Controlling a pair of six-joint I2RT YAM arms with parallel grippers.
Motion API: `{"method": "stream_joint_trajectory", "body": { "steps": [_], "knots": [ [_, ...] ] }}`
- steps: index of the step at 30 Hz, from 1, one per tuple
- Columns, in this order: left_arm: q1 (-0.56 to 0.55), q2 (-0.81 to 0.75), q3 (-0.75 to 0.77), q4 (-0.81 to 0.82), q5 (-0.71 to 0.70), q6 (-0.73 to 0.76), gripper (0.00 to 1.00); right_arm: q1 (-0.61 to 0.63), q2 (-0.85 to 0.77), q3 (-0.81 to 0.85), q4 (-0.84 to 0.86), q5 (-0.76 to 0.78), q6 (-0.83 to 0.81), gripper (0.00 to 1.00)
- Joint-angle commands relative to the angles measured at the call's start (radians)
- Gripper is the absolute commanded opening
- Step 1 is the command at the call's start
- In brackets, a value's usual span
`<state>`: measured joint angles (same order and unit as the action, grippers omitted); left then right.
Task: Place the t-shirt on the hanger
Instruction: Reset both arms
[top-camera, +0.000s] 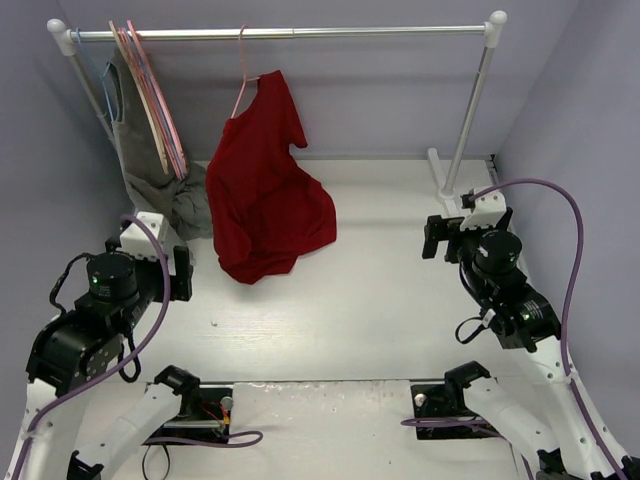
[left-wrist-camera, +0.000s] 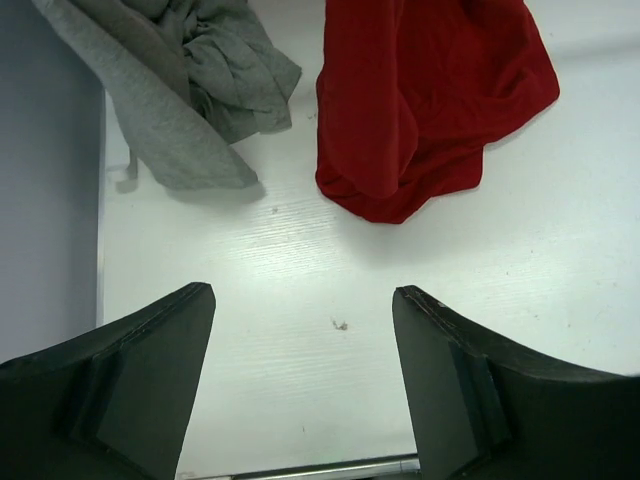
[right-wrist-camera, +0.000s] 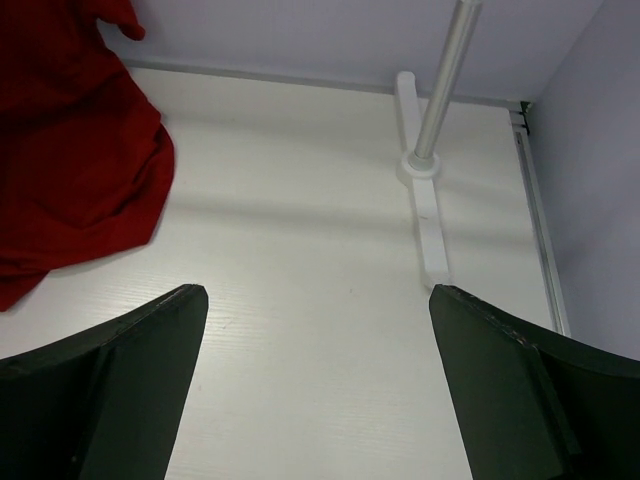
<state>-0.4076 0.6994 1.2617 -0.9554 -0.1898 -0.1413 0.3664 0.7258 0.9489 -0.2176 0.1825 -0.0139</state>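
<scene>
The deep-red t-shirt (top-camera: 265, 190) hangs on the pale-pink hanger (top-camera: 243, 75), whose hook is over the rail (top-camera: 300, 32). The shirt's lower part lies bunched on the table. It also shows in the left wrist view (left-wrist-camera: 420, 100) and at the left of the right wrist view (right-wrist-camera: 70, 170). My left gripper (top-camera: 180, 272) is open and empty, low over the table in front of the shirt's hem (left-wrist-camera: 303, 310). My right gripper (top-camera: 440, 237) is open and empty, to the right of the shirt (right-wrist-camera: 318, 310).
A grey garment (top-camera: 185, 205) hangs from a bluish hanger and heaps on the table left of the shirt (left-wrist-camera: 190, 90). Several tan and pink hangers (top-camera: 150, 95) hang at the rail's left end. The rack's right post (top-camera: 470, 110) and its white foot (right-wrist-camera: 425, 200) stand at the back right.
</scene>
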Motion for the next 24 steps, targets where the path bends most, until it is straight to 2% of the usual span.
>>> {"method": "stream_joint_trajectory", "body": {
  "steps": [1, 5, 15, 24],
  "knots": [
    [0.001, -0.001, 0.015, -0.028, -0.017, -0.027, 0.72, -0.001, -0.023, -0.016, 0.046, 0.093, 0.029, 1.0],
    [0.001, -0.047, -0.033, -0.051, -0.014, -0.05, 0.72, -0.001, -0.049, -0.039, 0.04, 0.092, 0.022, 1.0],
    [0.001, -0.17, -0.195, 0.027, -0.056, -0.112, 0.72, 0.002, -0.166, -0.122, 0.067, 0.08, 0.032, 1.0],
    [0.001, -0.158, -0.206, 0.043, -0.066, -0.141, 0.72, 0.002, -0.213, -0.156, 0.09, 0.06, 0.078, 1.0]
  ]
}}
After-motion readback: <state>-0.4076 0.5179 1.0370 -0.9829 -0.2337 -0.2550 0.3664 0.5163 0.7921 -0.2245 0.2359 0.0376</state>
